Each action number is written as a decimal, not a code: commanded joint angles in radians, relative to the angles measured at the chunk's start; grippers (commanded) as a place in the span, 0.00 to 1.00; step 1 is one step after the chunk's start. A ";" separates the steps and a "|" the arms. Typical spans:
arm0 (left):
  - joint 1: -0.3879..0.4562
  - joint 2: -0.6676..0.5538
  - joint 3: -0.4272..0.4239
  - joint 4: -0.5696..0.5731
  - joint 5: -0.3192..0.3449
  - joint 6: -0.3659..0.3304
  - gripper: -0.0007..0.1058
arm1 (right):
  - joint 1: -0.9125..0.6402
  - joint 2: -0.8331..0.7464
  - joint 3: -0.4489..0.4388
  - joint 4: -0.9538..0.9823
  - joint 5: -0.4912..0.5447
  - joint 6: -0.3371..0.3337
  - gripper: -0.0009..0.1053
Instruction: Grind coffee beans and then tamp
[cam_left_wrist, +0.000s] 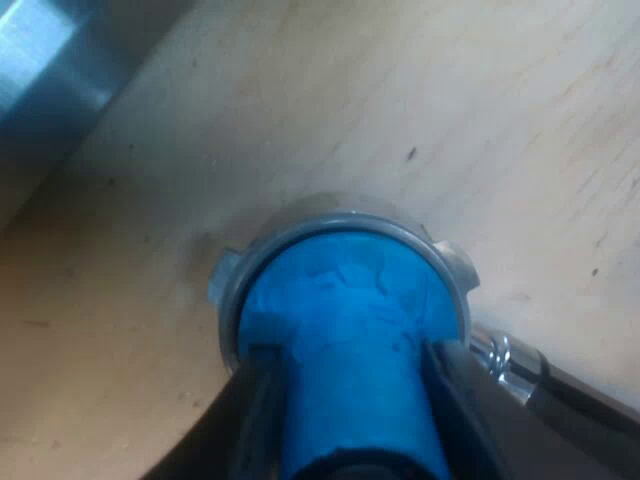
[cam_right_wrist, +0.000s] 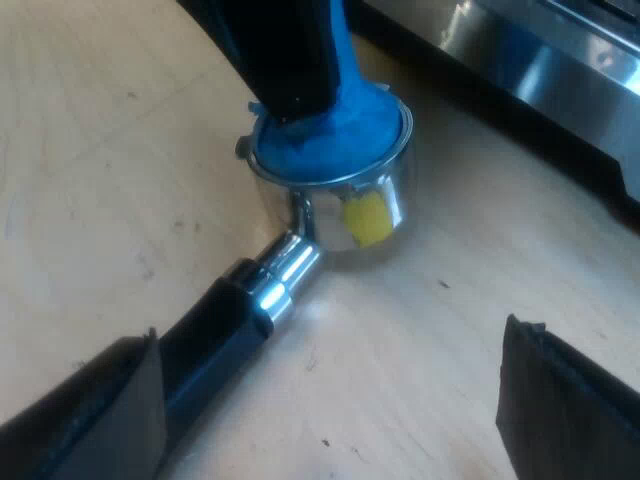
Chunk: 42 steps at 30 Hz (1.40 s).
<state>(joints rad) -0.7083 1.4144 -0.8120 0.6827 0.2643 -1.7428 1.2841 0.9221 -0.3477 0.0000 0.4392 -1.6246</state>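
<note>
My left hand (cam_left_wrist: 350, 352) pinches blue tamper (cam_left_wrist: 340, 290), hiding shiny round holder (cam_left_wrist: 222, 290) inside; my right hand (cam_right_wrist: 330, 370) spread wide.

My left gripper (cam_left_wrist: 347, 352) covers the tamper's (cam_left_wrist: 345, 290) top, and its blue base hides whatever lies in the holder (cam_right_wrist: 385, 190). The handle (cam_right_wrist: 215, 320) runs past the picture's edge before its end. The machine (cam_right_wrist: 540, 60) is cut off too, a blur of metal.

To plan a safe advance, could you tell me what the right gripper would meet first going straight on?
The right gripper would probably meet the wooden table beside the holder's dark handle, which lies near one open jaw; depth is unclear, so the handle may come first.
</note>
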 joint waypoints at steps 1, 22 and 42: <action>0.002 -0.001 -0.002 0.000 0.009 -0.003 0.01 | 0.002 -0.004 0.001 -0.013 0.012 -0.009 0.68; 0.002 0.085 -0.002 0.009 0.016 -0.010 0.01 | 0.002 -0.004 0.001 -0.013 0.012 -0.009 0.68; 0.002 0.075 0.004 0.030 -0.027 -0.010 0.01 | 0.002 -0.004 0.001 -0.013 0.012 -0.009 0.68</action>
<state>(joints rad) -0.7061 1.4733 -0.8263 0.6769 0.2826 -1.7428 1.2841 0.9221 -0.3477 0.0000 0.4392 -1.6246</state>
